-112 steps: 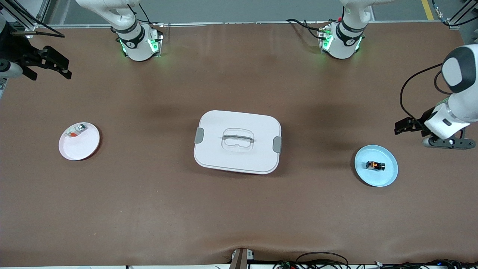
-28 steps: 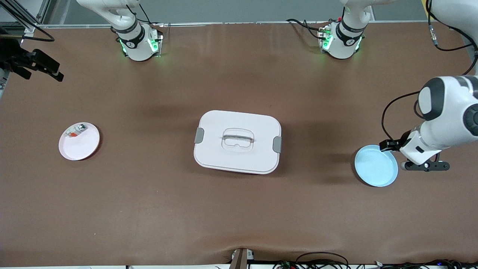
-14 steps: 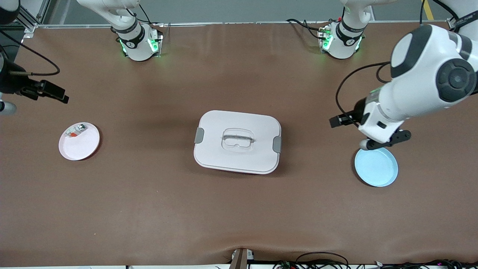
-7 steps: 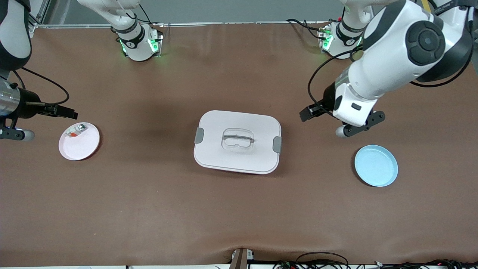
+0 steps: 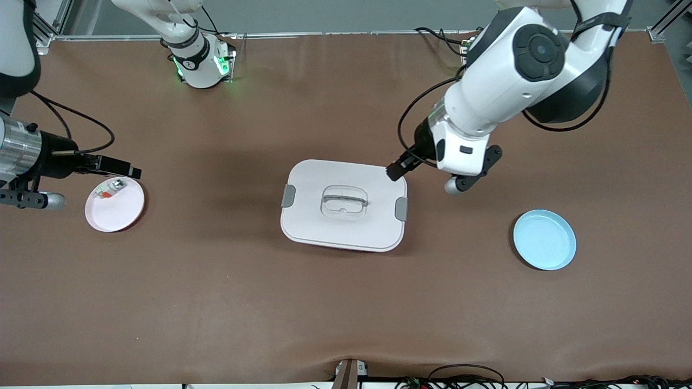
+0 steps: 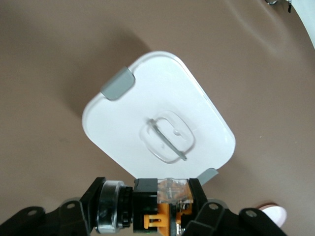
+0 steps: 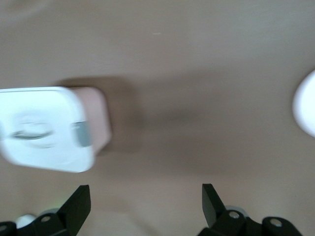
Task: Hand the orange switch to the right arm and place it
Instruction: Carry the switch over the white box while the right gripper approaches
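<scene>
The orange switch (image 6: pixel 165 206), a small black block with an orange middle and a silver ring, is clamped in my left gripper (image 6: pixel 147 201). In the front view my left gripper (image 5: pixel 397 172) hangs over the corner of the white lidded box (image 5: pixel 344 216) that is toward the left arm's end; the switch itself does not show there. My right gripper (image 5: pixel 127 172) is open and empty, in the air over the edge of the pink plate (image 5: pixel 119 213). The right wrist view shows its gripper (image 7: pixel 145 204) with fingers wide apart over bare table.
The white box also shows in the left wrist view (image 6: pixel 157 93) and the right wrist view (image 7: pixel 44 147). A white-grey piece with a red-orange bit (image 5: pixel 110 189) lies on the pink plate. An empty blue plate (image 5: pixel 544 239) sits toward the left arm's end.
The switch has left the blue plate in my left gripper, which rose and swung over to the white box. My right gripper moved in from the table's end to the pink plate.
</scene>
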Motion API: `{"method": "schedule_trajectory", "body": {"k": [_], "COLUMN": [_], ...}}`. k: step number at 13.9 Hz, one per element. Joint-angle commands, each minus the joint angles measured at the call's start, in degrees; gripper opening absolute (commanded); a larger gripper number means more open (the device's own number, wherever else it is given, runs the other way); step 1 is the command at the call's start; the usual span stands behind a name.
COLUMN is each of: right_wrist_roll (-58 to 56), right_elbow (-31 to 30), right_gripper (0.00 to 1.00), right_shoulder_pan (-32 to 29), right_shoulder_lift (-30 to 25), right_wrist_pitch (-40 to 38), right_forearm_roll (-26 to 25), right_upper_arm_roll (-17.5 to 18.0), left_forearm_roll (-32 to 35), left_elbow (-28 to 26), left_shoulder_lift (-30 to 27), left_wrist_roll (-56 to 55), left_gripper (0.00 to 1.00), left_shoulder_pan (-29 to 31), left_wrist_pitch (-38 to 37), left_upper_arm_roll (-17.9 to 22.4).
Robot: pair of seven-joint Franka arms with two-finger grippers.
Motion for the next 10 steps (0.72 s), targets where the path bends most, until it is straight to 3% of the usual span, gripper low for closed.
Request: {"method": "schedule_trajectory", "body": {"k": [1,3,6,10], "right_wrist_roll": [4.5,9.9,12.0,13.1], "right_elbow": [-1.4,-3.5,-19.5,-24.6], "right_gripper": [1.0,1.0,1.0,1.0], "right_shoulder_pan": [0.4,3.4,7.3,12.5], "right_shoulder_lift": [-3.3,-6.0,-16.6,-19.6], "right_wrist_pitch": [0.5,2.9,17.5,26.0], "right_forearm_roll": [7.2,7.9,16.3,17.8], "right_upper_arm_roll": [0.3,0.3,0.3,0.3], "left_forearm_roll": [-2.2,-2.3,-2.3,-2.3], "left_elbow": [1.5,1.5,1.5,1.5], "left_shoulder_lift": [3.0,4.6,6.8,9.3], "left_wrist_roll": [-4.6,-8.1,-14.2,-20.0], "left_gripper": [0.29,0.29,0.29,0.29], "left_shoulder_pan": [-2.1,-4.2,-7.6,-10.8], "left_wrist_pitch": [3.7,7.3,13.1,20.2], "left_upper_arm_roll": [-0.1,-0.1,0.0,0.0]}}
